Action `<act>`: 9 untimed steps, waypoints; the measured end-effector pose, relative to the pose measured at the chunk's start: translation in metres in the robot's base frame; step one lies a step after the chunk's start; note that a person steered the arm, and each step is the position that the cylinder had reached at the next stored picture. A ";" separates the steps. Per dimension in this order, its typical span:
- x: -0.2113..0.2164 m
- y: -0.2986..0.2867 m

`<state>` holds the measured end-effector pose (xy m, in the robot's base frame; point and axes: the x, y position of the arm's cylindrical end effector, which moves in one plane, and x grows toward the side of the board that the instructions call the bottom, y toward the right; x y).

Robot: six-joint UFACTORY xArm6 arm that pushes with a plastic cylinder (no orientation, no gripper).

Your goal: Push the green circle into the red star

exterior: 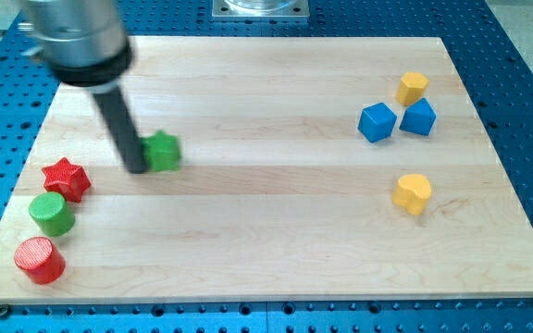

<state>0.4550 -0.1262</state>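
The green circle [52, 213] stands near the board's left edge, just below and touching the red star [67, 178]. My tip [135, 168] is to the right of the star and above-right of the green circle, apart from both. The tip sits against the left side of a green star-shaped block [163, 151]. The rod slants up to the left toward the arm's grey body [74, 37].
A red circle [40, 259] lies below the green circle. At the right are two blue blocks [378, 122] [419, 117], a yellow block [413, 88] above them and a yellow heart-like block [413, 193] below. The wooden board [276, 250] lies on a blue perforated table.
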 end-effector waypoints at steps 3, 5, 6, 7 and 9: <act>-0.042 0.160; 0.025 0.117; 0.058 0.044; 0.090 -0.001; 0.160 -0.055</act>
<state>0.6153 -0.1816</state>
